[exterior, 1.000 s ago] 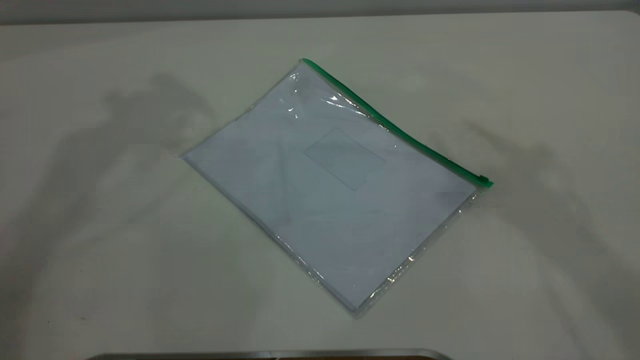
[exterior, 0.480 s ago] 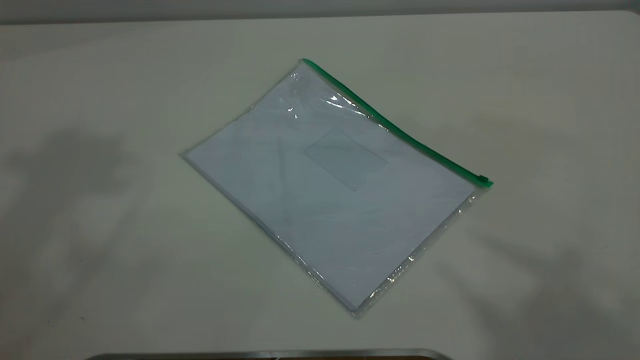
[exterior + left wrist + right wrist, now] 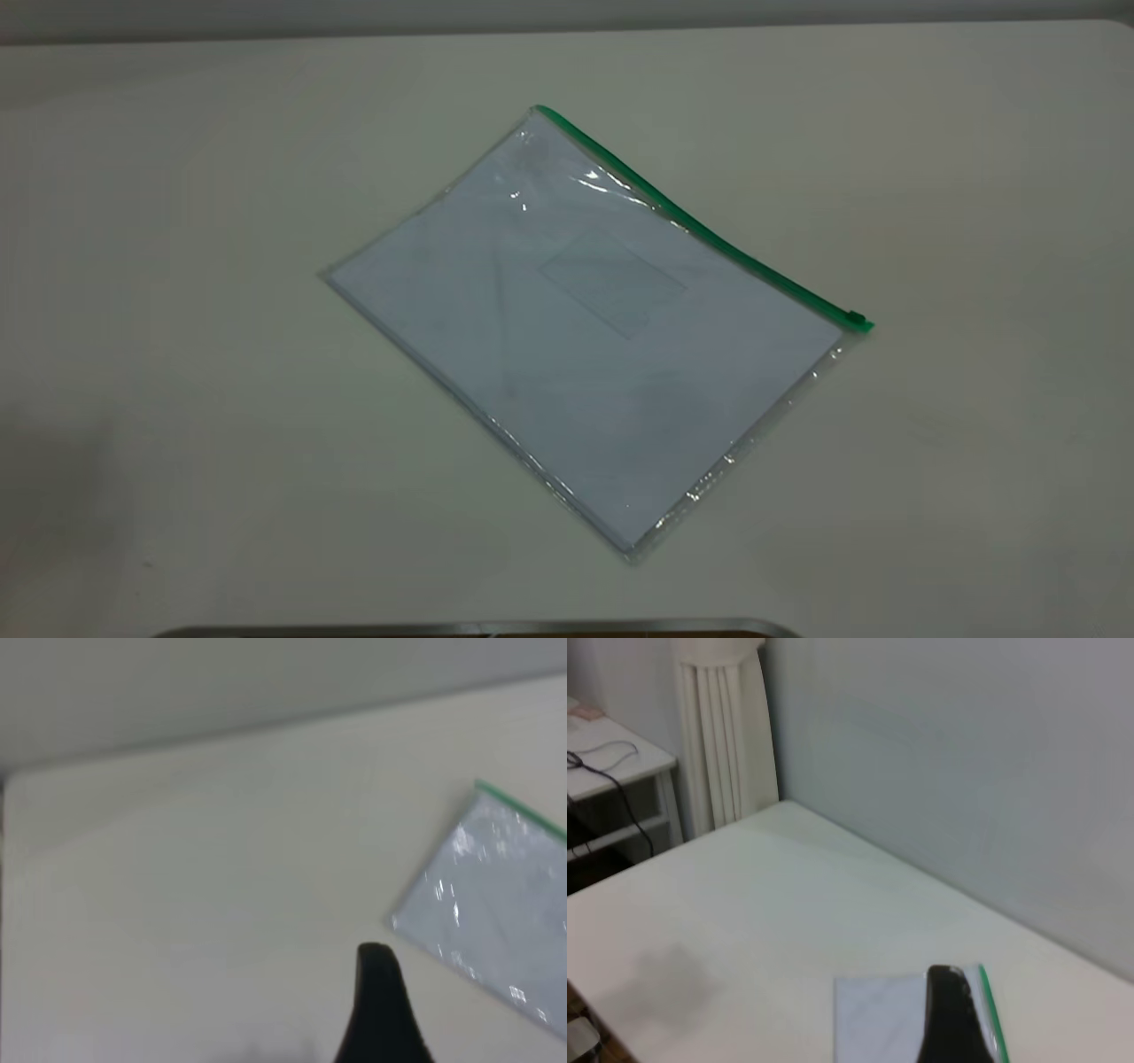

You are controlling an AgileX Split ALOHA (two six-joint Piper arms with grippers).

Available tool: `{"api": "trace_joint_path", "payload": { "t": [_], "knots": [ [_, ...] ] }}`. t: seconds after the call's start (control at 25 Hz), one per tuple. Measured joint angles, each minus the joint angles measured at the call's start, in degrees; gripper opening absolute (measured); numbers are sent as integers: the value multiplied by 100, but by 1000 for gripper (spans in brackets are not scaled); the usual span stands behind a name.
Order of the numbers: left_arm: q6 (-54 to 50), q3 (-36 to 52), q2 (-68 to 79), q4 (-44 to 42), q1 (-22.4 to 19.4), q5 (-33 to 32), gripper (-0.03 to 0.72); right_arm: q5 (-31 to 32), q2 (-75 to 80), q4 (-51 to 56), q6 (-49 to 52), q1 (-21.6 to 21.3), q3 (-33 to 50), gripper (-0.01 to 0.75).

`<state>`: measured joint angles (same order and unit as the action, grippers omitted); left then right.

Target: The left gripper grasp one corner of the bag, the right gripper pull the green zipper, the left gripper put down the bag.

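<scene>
While the bag (image 3: 589,332) lies flat on the table (image 3: 930,177), zipper (image 3: 700,229) uppermost, I cannot tell either gripper's jaw state.

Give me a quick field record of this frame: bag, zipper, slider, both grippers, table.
bag: flat on table, lying at an angle, white sheets inside
green zipper: runs along the far-right long edge
slider: at the zipper's right end
left gripper: off the bag, one fingertip in its wrist view, nothing held
right gripper: above the table, bag below it, nothing held
contact with bag: none
</scene>
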<state>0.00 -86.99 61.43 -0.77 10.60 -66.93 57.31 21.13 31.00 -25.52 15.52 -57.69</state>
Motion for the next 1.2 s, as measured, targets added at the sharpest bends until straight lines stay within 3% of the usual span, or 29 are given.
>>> {"api": "trace_joint_path", "payload": {
  "t": [0.24, 0.56, 0.88, 1.2],
  "knots": [
    [-113, 1863, -1658, 0, 0, 0, 590, 507, -1026, -606, 795, 0, 777, 534],
    [-71, 3759, -3910, 0, 0, 0, 590, 684, -2004, -1413, 1088, 0, 2071, 534],
    [159, 4756, -5116, 0, 0, 0, 590, 720, -2209, -2207, 1134, 0, 2955, 534],
    [267, 5398, -5382, 0, 11, 0, 590, 748, -2209, -2549, 1544, 0, 3006, 534]
  ]
}}
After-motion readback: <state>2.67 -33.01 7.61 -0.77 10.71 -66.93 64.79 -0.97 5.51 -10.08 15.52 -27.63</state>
